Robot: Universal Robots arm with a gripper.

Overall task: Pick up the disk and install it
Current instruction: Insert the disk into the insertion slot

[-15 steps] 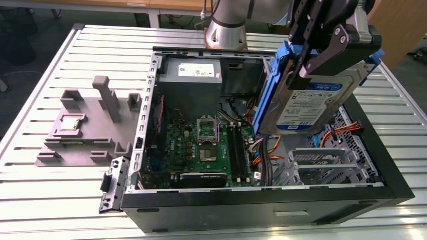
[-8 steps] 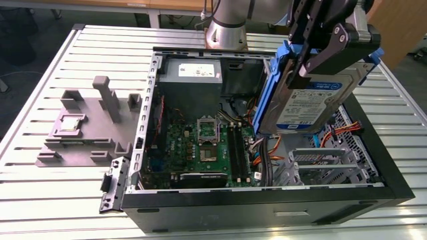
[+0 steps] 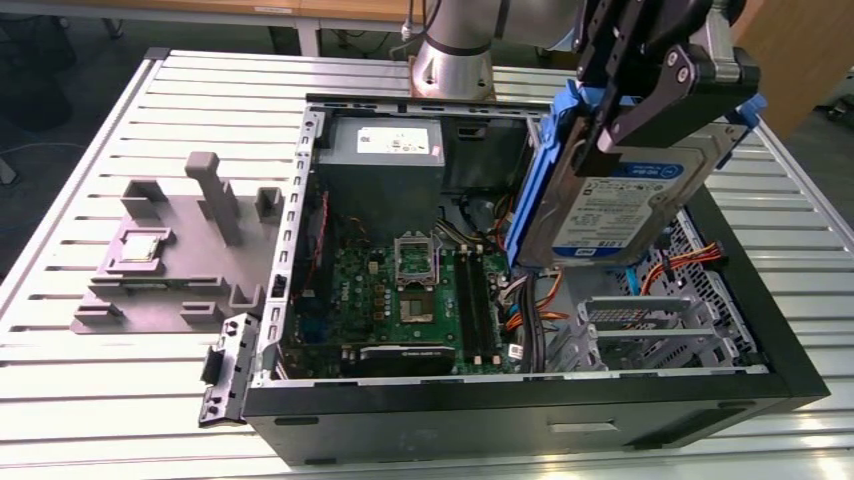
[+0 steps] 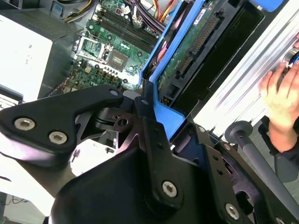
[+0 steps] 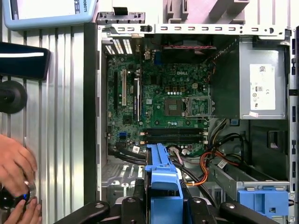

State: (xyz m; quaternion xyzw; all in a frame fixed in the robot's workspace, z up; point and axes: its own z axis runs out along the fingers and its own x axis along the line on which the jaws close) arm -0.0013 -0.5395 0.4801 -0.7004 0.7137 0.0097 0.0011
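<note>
My tool [image 3: 607, 135] grips the disk [image 3: 617, 215], long axis upright, hanging above the drive cage [image 3: 641, 322] at the exterior view's right.

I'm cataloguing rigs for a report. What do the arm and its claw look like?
The arm is a smooth, silver-grey metal cylinder. The claw is matte black, built of flat angular links with rounded ends, joined by round silver screw heads.
</note>
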